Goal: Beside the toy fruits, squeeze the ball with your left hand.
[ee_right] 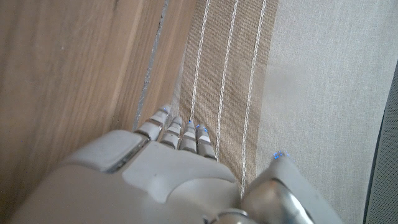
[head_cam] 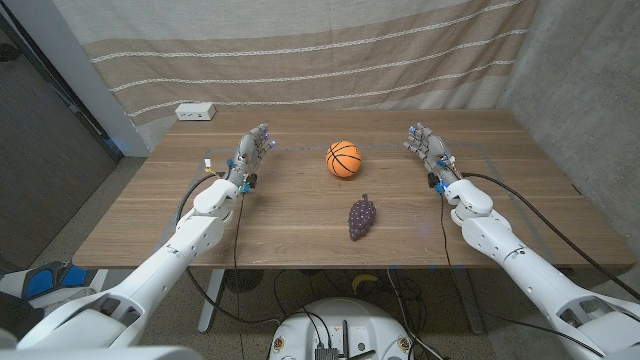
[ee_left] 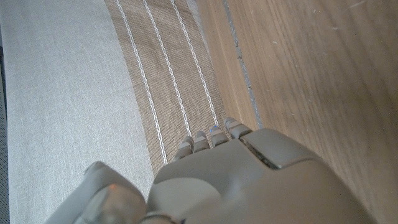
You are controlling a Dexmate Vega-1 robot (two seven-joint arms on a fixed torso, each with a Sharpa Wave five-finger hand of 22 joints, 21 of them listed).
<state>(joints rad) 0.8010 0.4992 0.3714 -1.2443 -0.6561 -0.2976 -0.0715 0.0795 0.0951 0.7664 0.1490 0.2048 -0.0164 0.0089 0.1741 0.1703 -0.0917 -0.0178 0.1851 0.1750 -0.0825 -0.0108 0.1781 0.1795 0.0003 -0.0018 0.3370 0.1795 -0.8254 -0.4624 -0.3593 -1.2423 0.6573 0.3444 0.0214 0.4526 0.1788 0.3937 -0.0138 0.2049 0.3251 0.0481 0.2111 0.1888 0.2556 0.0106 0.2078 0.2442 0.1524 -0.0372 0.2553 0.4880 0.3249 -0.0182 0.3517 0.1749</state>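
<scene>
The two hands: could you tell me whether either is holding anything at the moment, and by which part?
Nothing is held. The left hand and right hand are both apart from the ball and the toy grapes.

Soft, even overhead light, brown wooden table (head_cam: 300,215) evenly lit with faint sheen, short soft shadows under orange ball (head_cam: 343,159) and purple grape bunch (head_cam: 362,216), dim left edge, wrist views slightly blurred near the hands

The ball (head_cam: 343,159) is sitting near the middle of the counter (head_cam: 290,225), with the toy grapes (head_cam: 362,217) lying close by at its five o'clock. The left hand (head_cam: 254,150) is waiting at the ball's nine o'clock, the right hand (head_cam: 426,146) at three. A small box (head_cam: 195,111) is resting at the far left corner.
</scene>
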